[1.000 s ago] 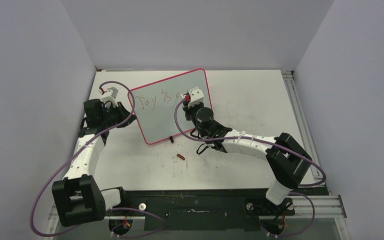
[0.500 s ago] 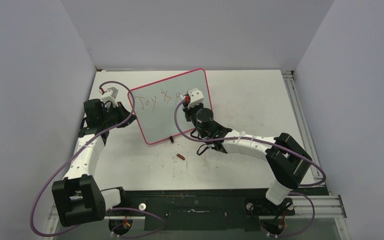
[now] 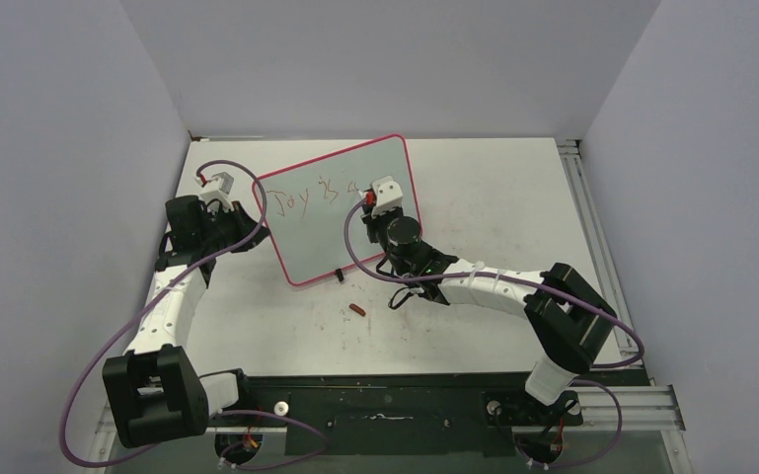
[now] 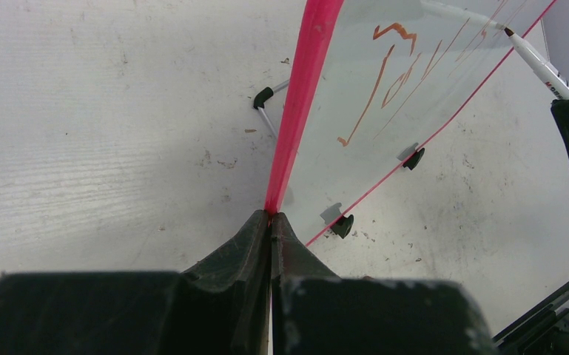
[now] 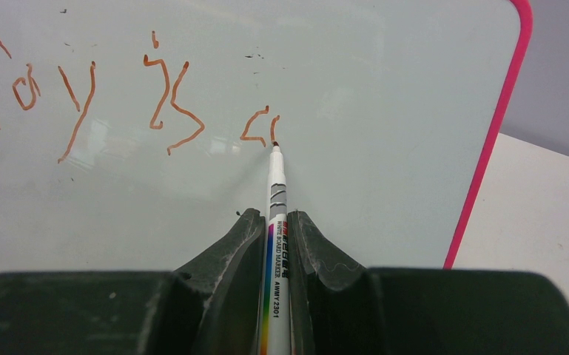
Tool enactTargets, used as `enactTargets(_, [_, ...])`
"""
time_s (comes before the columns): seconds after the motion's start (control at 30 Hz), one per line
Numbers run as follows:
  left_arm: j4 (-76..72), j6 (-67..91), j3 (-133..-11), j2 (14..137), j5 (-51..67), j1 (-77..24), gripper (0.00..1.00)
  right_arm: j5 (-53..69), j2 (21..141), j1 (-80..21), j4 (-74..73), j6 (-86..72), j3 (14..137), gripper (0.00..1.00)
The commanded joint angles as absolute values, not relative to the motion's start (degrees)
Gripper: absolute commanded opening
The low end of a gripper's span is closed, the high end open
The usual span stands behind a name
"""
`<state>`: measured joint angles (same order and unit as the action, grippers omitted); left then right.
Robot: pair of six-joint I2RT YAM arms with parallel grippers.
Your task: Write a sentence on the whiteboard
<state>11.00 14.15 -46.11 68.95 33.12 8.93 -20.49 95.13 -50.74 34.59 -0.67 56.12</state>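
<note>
Pink-framed white rectangular whiteboard point(image 3: 326, 237) was kept clamped by left gripper point(image 4: 270, 216). White marker pen point(image 5: 276, 177), clenched in right gripper point(image 5: 274, 216), was barely shifted along the reddish-brown handwritten sentence point(image 5: 172, 103).

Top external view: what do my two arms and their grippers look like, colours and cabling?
The left arm and right arm both have white links between bulky black joint blocks, and a purple cable loops along each. A small white camera housing sits at each wrist. The left gripper and right gripper have matte black, tapered fingers.
</note>
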Motion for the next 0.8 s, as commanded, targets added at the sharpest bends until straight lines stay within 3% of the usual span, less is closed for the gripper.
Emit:
enactTargets(0.0, [10.3, 13.6, -47.9, 67.9, 34.9, 7.9, 0.0, -23.7, 93.2, -50.4, 34.6, -0.9, 55.9, 0.05])
enactTargets(0.77, [10.4, 13.5, -48.0, 67.9, 35.1, 7.9, 0.0, -22.4, 95.1, -50.2, 36.7, 1.2, 60.4, 0.05])
